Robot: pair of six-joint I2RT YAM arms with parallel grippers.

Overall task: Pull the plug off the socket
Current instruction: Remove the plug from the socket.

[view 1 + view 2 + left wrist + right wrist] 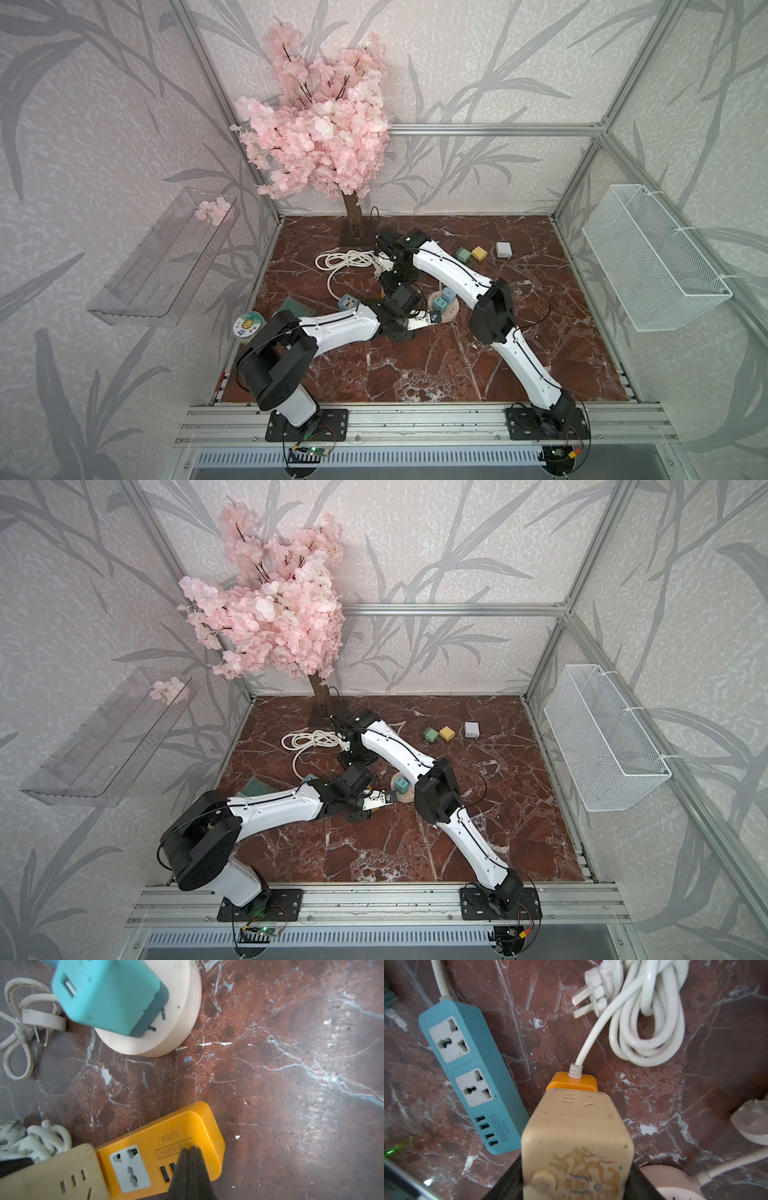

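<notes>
On the orange socket [187, 1126], the closed left hand [190, 1150] presses; the right hand [576, 1169] clamps the beige plug [577, 1122].

You are working over a tabletop [270, 1084] that is shining like polished marble, red-brown with pale veins. The orange socket strip [187, 1126] is showing smooth, slightly glossy plastic. The beige plug [577, 1126] is looking matt and scuffed, its gold print patchy. The blue strip [500, 1093] is reading as matt plastic, and the white cable [645, 1057] is gleaming, smooth and rubbery. The teal adapter [108, 995] is looking like satin plastic with bare metal prongs [163, 1014]; the round base [182, 1001] is appearing chalky and matt. At the right the basket [656, 257] is showing white-coated wire mesh, at the left the shelf [158, 266] is looking like clear glossy plastic, and far back the frame [490, 129] is glinting as brushed aluminium.
</notes>
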